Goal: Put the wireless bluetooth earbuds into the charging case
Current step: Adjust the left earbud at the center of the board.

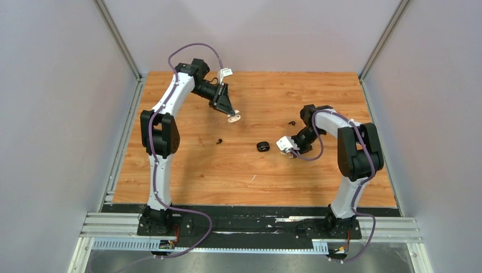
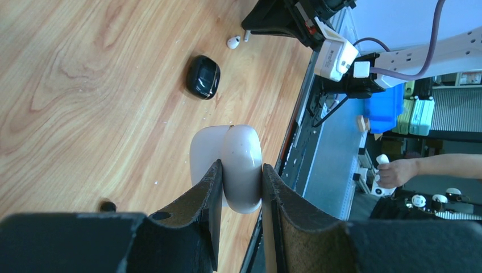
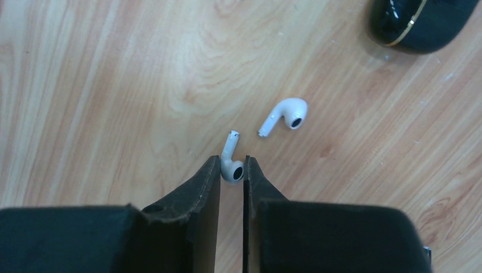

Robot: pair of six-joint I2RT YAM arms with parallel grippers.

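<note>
Because the right tool (image 3: 232, 163) barely pinches a white earbud (image 3: 232, 170) right of the surface's (image 3: 113, 85) middle, lifting may flick it away from the white case (image 2: 239, 151) clamped in the left tool (image 2: 241, 166).

Black case (image 3: 423, 23): cut off by the top edge, right wrist view. White earbud (image 3: 232, 169): head partly hidden inside the right gripper (image 3: 232, 161). Black earbud (image 1: 219, 141), overhead view: too small for detail.

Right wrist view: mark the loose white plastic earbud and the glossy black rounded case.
Loose white plastic earbud (image 3: 288, 112), right wrist view, on its rounded head.
Glossy black rounded case (image 3: 432, 25), right wrist view, on its dark shell.
</note>
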